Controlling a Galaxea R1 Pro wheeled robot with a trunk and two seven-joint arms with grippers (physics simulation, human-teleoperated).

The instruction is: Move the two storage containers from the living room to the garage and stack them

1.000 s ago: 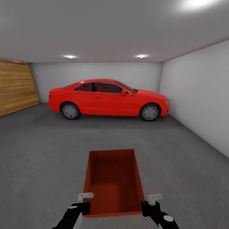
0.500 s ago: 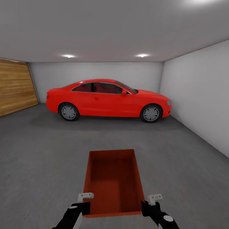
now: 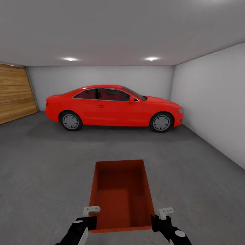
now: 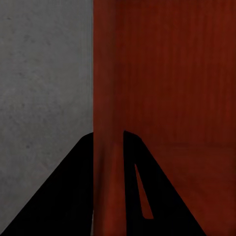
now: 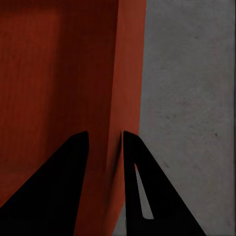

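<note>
storage container (image 3: pixel 121 195) — both fingers clamped on its side walls | garage floor (image 3: pixel 44 170) | red car (image 3: pixel 114 107) ahead

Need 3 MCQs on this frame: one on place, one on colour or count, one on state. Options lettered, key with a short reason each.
1. Where is the storage container relative to the car?
A. Beside its far side
B. In front of the robot, on the near side of the car, apart from it
C. On its roof

2. How many ceiling lights are lit above the car?
A. Two
B. Four
C. None

3. How do the grippers stand on the container?
A. Both open, clear of it
B. One grips, one hangs free
C. Each is clamped on a side wall

Key: B, the bin sits low in the head view with bare floor between it and the car. A, two bright spots show on the ceiling. C, the left gripper and right gripper each have a wall between the fingers.
</note>
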